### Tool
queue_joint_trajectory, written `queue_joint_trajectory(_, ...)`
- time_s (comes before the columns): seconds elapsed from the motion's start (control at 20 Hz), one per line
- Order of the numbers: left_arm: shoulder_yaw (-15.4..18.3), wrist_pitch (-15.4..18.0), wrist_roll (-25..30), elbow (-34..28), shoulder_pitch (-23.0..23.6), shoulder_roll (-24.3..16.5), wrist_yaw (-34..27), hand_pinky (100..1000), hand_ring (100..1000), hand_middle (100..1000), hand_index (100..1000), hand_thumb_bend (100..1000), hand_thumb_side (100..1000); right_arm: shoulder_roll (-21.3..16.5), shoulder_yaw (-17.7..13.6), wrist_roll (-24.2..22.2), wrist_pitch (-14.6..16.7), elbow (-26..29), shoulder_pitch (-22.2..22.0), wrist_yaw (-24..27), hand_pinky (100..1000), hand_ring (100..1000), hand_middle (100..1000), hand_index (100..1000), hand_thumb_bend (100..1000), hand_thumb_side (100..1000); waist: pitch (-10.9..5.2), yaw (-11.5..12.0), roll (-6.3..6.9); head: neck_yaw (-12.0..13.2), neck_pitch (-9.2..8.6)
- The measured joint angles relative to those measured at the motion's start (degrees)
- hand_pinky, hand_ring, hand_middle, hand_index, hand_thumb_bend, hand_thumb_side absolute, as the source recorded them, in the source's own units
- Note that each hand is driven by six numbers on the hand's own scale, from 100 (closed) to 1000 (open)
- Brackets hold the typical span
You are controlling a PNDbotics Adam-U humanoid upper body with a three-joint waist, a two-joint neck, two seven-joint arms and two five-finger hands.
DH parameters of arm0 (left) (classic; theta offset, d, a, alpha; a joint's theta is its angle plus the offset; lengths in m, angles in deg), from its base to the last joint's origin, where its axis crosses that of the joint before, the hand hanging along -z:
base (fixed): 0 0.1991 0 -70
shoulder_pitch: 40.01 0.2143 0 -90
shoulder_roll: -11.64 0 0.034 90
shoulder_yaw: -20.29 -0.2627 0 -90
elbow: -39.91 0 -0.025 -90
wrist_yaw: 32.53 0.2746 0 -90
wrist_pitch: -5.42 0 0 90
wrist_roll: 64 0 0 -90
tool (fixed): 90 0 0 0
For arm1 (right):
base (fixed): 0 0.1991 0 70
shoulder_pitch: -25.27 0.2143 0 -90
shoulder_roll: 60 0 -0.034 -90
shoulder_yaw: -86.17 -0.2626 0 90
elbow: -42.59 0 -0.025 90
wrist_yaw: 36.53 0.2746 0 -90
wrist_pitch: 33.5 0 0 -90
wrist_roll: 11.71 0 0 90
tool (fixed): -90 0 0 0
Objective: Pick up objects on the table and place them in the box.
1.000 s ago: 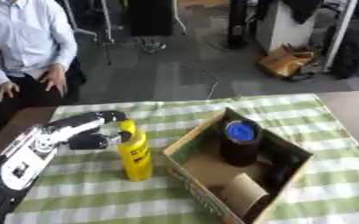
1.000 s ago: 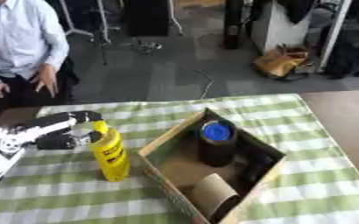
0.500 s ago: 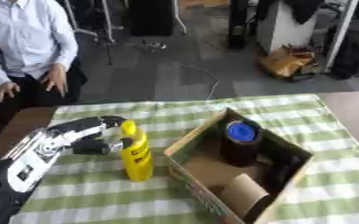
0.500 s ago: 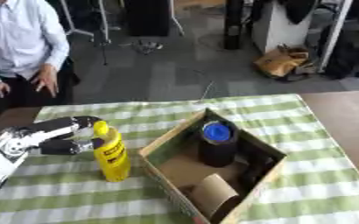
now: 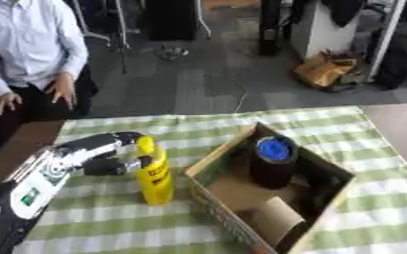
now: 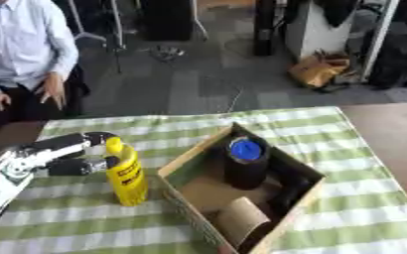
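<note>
Standing upright just right of the left robot hand point(image 5: 111, 155), the yellow bottle point(image 5: 154, 173) has the curled fingers and thumb around its upper part. Right of that lies the open cardboard box point(image 5: 209, 171), holding a dark can with a blue lid point(image 5: 273, 161). Both views show nearly the same. A green checked cloth point(image 6: 346, 124) covers the bench; grey floor lies beyond.
</note>
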Motion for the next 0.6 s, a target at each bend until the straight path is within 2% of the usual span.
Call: queue_joint_trajectory(0.6, 0.0, -1.0, 1.0, -0.6, -0.3, 0.0, -1.1, 1000, 1000, 1000, 1000, 296, 1000, 0.0, 0.0, 0.0, 0.0, 0.0, 0.0, 0.0, 793, 733, 682, 591, 100, 1000, 0.00, 0.2, 0.03, 0.0, -0.30)
